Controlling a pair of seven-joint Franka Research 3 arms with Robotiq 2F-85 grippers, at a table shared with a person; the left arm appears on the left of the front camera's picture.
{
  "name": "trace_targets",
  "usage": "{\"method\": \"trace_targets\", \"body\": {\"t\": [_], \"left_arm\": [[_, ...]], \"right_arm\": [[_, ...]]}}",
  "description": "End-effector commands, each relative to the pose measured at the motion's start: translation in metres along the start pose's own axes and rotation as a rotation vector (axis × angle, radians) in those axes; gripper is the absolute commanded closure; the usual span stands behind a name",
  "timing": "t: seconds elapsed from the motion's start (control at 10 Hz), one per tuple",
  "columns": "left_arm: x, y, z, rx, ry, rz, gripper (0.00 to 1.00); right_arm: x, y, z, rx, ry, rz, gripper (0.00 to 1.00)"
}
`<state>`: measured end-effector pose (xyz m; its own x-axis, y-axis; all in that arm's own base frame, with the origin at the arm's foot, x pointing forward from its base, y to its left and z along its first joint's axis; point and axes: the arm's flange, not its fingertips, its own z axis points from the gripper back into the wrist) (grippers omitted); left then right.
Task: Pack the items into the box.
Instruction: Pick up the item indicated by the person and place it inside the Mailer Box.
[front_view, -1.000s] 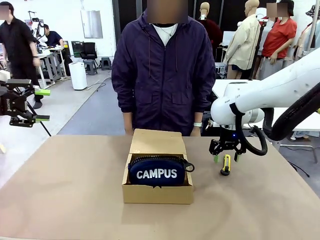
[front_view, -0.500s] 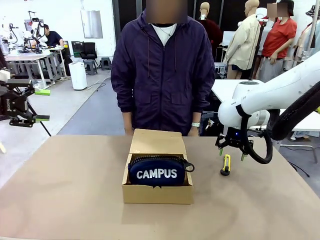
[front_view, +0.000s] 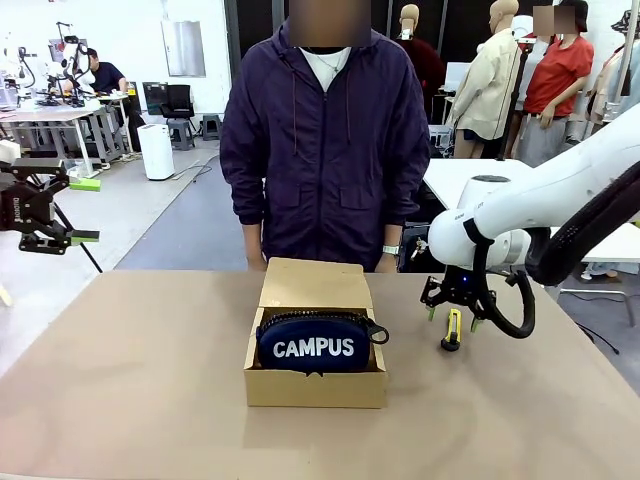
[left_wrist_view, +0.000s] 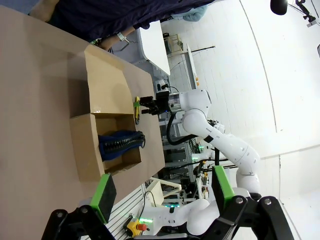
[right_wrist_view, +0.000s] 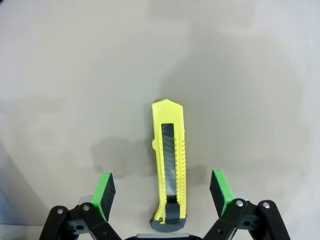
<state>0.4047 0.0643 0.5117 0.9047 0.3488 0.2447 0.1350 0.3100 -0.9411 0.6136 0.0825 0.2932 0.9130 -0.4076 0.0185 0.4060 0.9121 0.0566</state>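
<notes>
While the right claw (front_view: 452, 319) is hanging wide open over the yellow knife (right_wrist_view: 170, 170), which is lying on the table (front_view: 150, 380) right of the box (front_view: 315, 388), a crooked pinch could be sending the thin knife spinning away.

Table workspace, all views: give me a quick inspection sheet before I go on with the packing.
Surface: brown table, no spills seen.
Job's things: cardboard box with its flap open toward the person and the navy CAMPUS pouch inside; yellow utility knife on the table to the box's right.
Clutter: nothing seen.
Pincers: right pincer open, fingers either side of the knife, not touching it; left pincer open, held up past the table's left edge.
Cables: black hose loops beside the right wrist, apart from the knife.
Surroundings: person in dark jacket stands behind the box; other people and benches farther off.
</notes>
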Motion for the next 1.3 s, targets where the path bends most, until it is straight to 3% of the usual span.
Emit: {"method": "trace_targets", "body": {"t": [0.0,0.8,0.9,1.0,1.2], "left_arm": [[-0.0006,-0.0022,0.0037,0.0,0.01,0.005,0.0],[-0.0006,-0.0022,0.0037,0.0,0.01,0.005,0.0],[-0.0006,-0.0022,0.0037,0.0,0.01,0.005,0.0],[-0.0006,-0.0022,0.0037,0.0,0.01,0.005,0.0],[-0.0006,-0.0022,0.0037,0.0,0.01,0.005,0.0]], "right_arm": [[0.0035,-0.0032,-0.0104,0.012,0.02,0.012,0.0],[0.0098,-0.0029,-0.003,-0.007,0.034,0.094,0.02],[0.0101,-0.0008,-0.0035,-0.004,0.046,0.097,0.62],[0.0106,0.0005,-0.0039,-0.006,0.052,0.105,1.0],[0.0116,0.0012,-0.0053,-0.011,0.063,0.108,1.0]]}}
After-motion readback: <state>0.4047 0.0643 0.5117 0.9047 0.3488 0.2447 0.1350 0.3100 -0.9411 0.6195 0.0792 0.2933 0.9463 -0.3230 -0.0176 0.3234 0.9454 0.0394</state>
